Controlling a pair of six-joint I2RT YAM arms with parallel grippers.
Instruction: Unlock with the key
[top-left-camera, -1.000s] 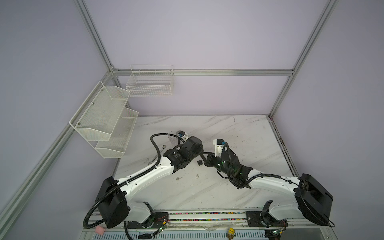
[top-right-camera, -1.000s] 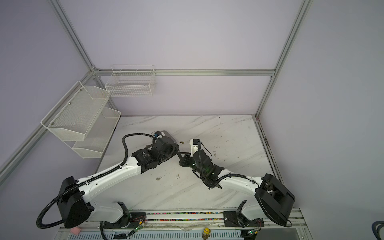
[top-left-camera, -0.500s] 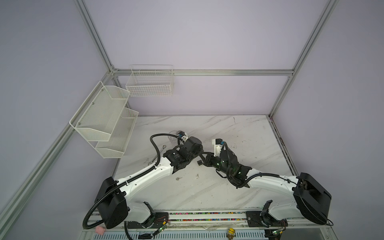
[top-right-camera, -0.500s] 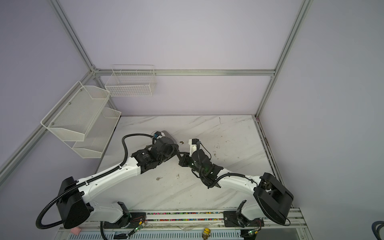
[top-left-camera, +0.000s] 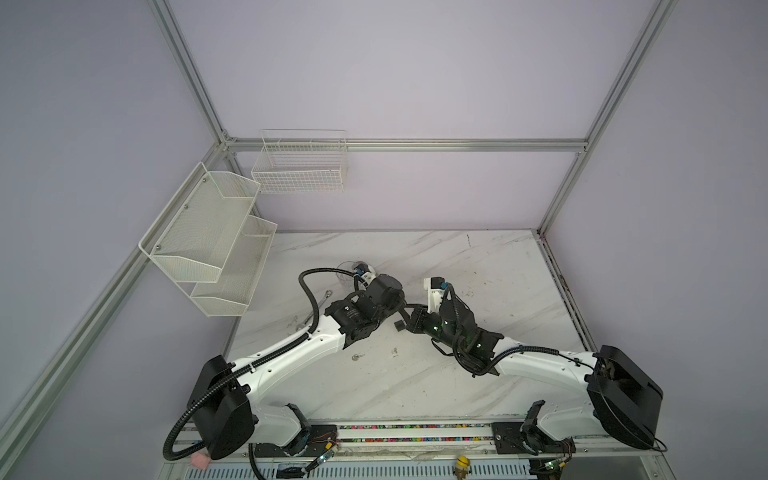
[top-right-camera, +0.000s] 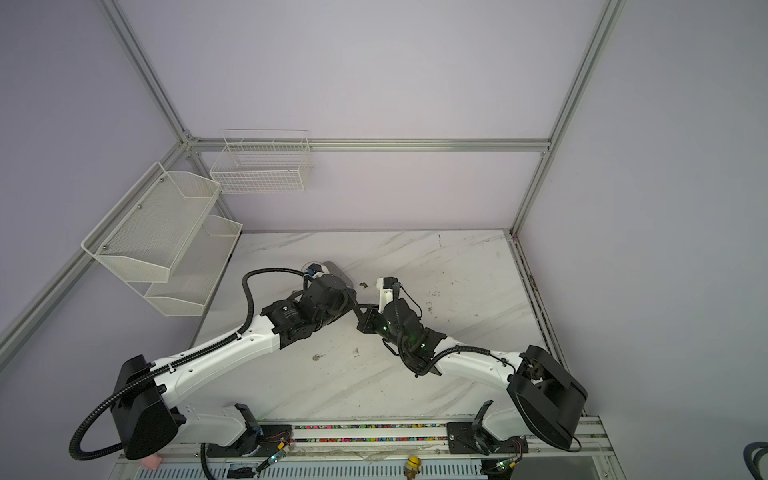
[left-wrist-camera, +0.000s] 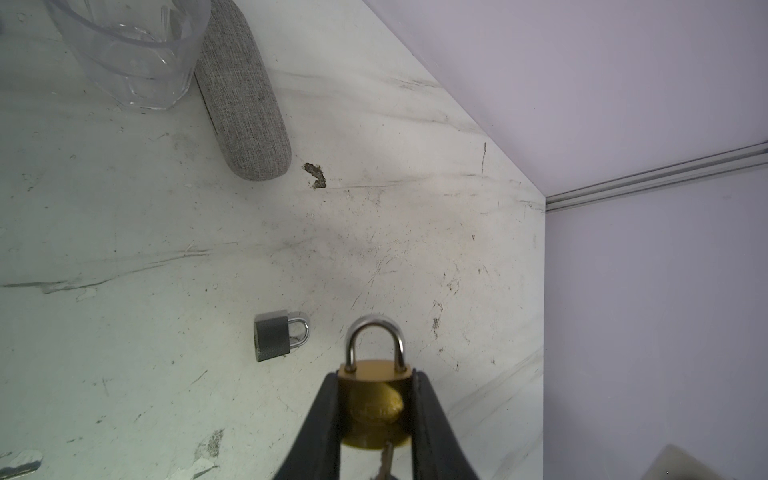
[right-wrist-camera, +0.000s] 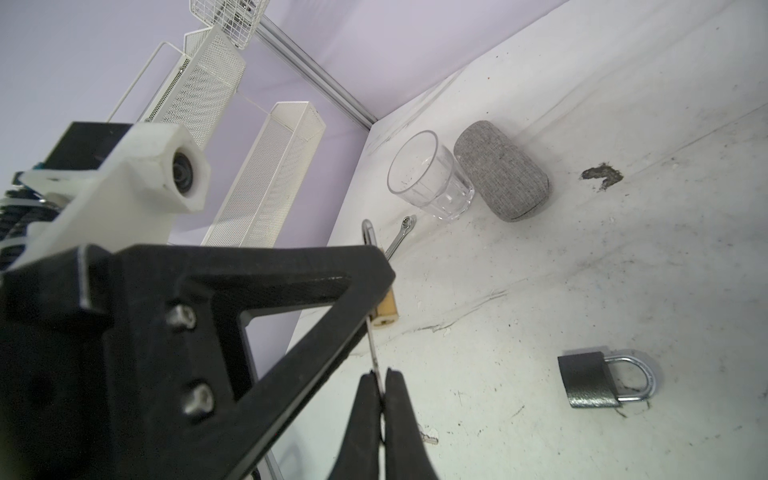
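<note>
Pinching the brass padlock (left-wrist-camera: 374, 399) by its two flat sides in the left tool (left-wrist-camera: 375, 376), with jaws drawn in only to the width of the body. Showing a shackle seated on both legs, so not yet unlocked. Carrying it seemingly clear of the bench (left-wrist-camera: 166, 249), just beside the grey padlock (left-wrist-camera: 272, 340) and higher than it.

Nipping the key (right-wrist-camera: 372, 349) in the right tool (right-wrist-camera: 377, 384), with jaws squeezed fully together on the thin end and the blade running straight up to the keyway in the brass base. Likewise just beside the grey padlock. Cannot tell the depth of insertion: tip masked by the black finger of the left tool in the right wrist view, and only a short length of blade on show at the base in the left wrist view.

Step in hand, by judgement: key at or in the keyway, turn not yet made. Next, by judgement: push home along the blade's own line, then roll the right wrist about that line while keeping the left grip firm against the twist. Watch for slip on so thin a hold, and for bending the blade under any sideways load.

Well beyond the grey padlock: a glass (right-wrist-camera: 428, 183), a grey case (right-wrist-camera: 503, 174) and a spanner (right-wrist-camera: 401, 237), all out of the way.
</note>
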